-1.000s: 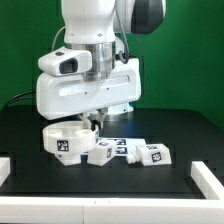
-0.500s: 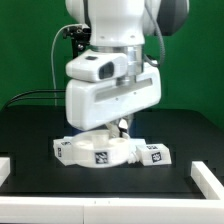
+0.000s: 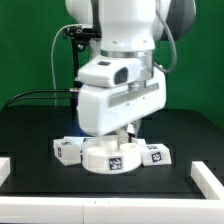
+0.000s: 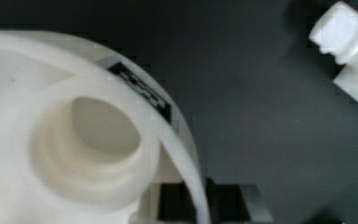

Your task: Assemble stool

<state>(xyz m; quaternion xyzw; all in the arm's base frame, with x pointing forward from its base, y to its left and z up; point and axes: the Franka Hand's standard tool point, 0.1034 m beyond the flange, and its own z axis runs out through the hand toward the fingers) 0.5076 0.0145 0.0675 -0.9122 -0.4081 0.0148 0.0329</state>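
The round white stool seat (image 3: 112, 158), with a tag on its side wall, sits low over the black table near the middle front. My gripper (image 3: 124, 140) reaches down onto its rim and is shut on the seat wall. In the wrist view the seat (image 4: 69, 120) fills about the left half of the picture, and its thin wall runs between my dark fingers at my gripper (image 4: 206, 200). One white tagged leg (image 3: 67, 149) lies just to the exterior view's left of the seat. Another leg (image 3: 154, 154) lies to its right and also shows in the wrist view (image 4: 348, 45).
White corner brackets stand at the table's front left (image 3: 5, 170) and front right (image 3: 210, 176). A green wall and dark cables (image 3: 30, 98) are behind the arm. The arm's big white body hides the back of the table.
My gripper has carried the seat from the exterior view's left toward the middle front. The arm has swung right and forward with it. The legs have stayed put.
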